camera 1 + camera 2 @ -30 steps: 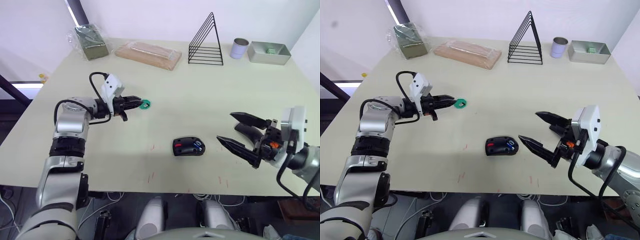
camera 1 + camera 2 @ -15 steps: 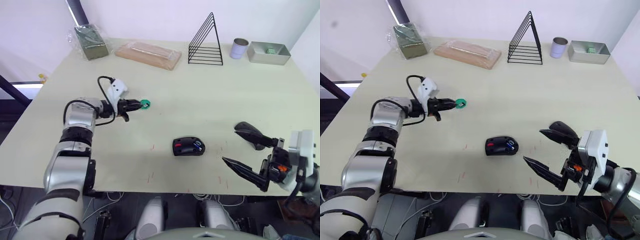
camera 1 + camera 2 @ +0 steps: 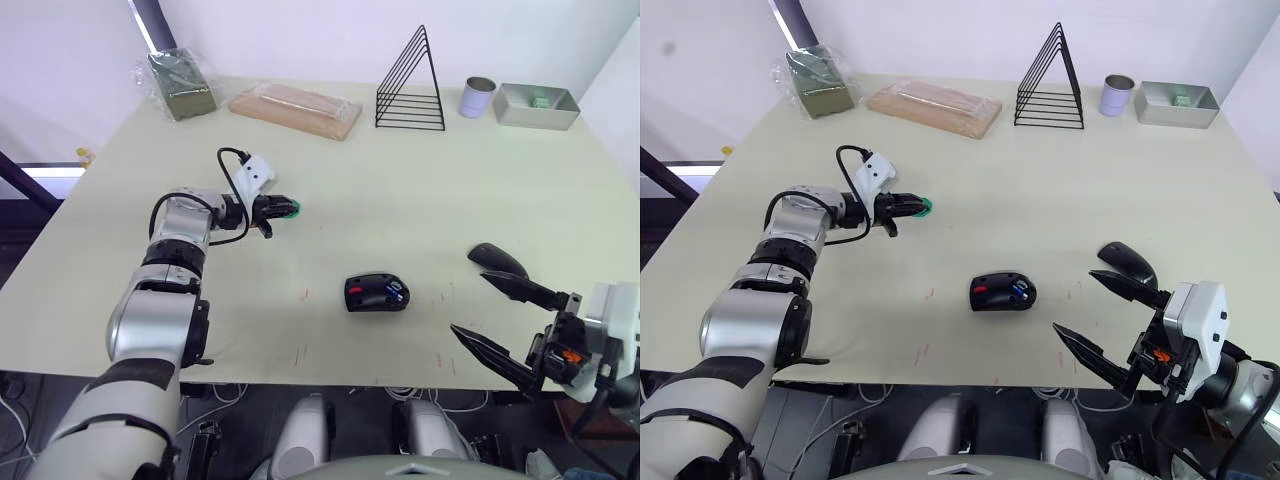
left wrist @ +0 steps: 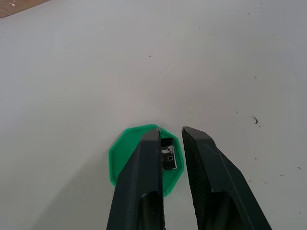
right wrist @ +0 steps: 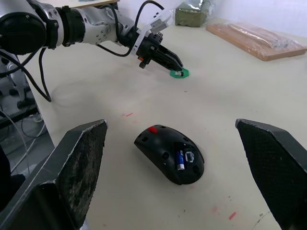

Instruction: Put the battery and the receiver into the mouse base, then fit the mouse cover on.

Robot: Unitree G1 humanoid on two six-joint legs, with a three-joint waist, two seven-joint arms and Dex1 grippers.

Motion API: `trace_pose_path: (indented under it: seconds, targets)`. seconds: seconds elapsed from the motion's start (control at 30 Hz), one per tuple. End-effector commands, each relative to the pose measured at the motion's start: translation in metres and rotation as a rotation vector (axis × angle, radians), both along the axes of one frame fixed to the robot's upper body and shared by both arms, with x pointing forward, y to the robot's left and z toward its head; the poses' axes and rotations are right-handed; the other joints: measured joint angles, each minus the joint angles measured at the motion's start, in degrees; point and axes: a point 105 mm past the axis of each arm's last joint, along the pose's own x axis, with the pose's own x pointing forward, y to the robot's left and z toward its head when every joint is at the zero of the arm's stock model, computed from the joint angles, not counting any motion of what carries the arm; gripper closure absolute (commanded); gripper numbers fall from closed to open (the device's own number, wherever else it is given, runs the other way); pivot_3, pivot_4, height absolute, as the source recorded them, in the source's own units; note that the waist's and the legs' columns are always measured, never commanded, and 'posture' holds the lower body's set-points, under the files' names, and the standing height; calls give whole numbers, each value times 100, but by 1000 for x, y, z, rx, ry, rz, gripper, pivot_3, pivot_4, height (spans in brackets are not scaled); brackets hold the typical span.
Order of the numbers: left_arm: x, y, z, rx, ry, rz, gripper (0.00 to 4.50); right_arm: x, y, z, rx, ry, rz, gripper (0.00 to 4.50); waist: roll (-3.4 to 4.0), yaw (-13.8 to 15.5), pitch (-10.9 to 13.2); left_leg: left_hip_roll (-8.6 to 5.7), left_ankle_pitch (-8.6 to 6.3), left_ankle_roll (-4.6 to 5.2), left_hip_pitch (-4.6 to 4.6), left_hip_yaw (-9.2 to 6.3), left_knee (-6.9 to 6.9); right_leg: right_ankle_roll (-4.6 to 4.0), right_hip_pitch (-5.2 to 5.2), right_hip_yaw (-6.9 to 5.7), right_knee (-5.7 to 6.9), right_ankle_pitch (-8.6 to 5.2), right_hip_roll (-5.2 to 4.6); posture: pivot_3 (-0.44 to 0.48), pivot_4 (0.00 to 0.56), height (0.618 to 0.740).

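With the battery (image 5: 180, 160) seemingly already in the mouse base (image 3: 377, 293), the left pincer (image 4: 169, 146), slightly spread, straddles the receiver (image 4: 168, 157) on its green disc (image 4: 122, 155) and needs to pinch and lift it; the right pincer (image 3: 503, 323) hangs wide apart.

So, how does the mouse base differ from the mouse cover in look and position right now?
The mouse base lies near the table's middle with its inside exposed, showing a red part and the blue battery; the mouse cover is a closed, smooth shell. The base lies apart from both arms, while the cover lies by the upper finger of the open right end effector. Both are black and rest on the table.
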Motion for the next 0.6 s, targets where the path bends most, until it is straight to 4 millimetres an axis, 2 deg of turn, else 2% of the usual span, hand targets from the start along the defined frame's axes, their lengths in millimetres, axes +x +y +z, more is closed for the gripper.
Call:
trace_pose_path:
  seconds: [0.03, 0.27, 0.3, 0.33, 0.37, 0.43, 0.6]
  targets:
    - [3, 4, 17, 1, -52, -2, 3715, -3, 6, 7, 4, -47, 17, 0, 0, -1, 0, 0, 0, 0, 0, 0, 0, 0, 0, 0, 0, 0, 0, 0, 150, 740]
    - [3, 4, 15, -15, -43, 3, 3715, 0, 6, 8, 6, -52, 17, 0, 0, -1, 0, 0, 0, 0, 1, 0, 0, 0, 0, 0, 2, 0, 0, 0, 150, 740]
    - [3, 4, 15, -15, -44, 3, 3231, 0, 6, 8, 6, -52, 17, 0, 0, 0, 0, 0, 0, 0, 1, 0, 0, 0, 0, 0, 2, 0, 0, 0, 150, 740]
    - [2, 4, 15, -13, -41, 1, 3189, 0, 6, 8, 7, -53, 17, 0, 0, 0, 0, 0, 0, 0, 1, -1, 0, 0, 0, 0, 1, 0, 0, 0, 150, 740]
    - [2, 4, 14, -7, -38, -3, 2936, 0, 6, 8, 7, -53, 17, 0, 0, 0, 0, 0, 0, 0, 0, -1, 0, 0, 0, -1, 1, 0, 0, 0, 150, 740]
    - [2, 5, 12, 3, -40, 0, 2191, 0, 6, 8, 7, -54, 17, 0, 0, -1, 0, 0, 0, 0, 0, -1, 0, 0, 0, -1, 1, 0, 0, 0, 150, 740]
    - [2, 5, 9, 16, -43, 5, 2191, 1, 7, 8, 8, -55, 15, 0, 0, -1, 0, 0, 0, 0, 1, -1, 0, 0, 0, -1, 2, 0, 0, 0, 150, 740]
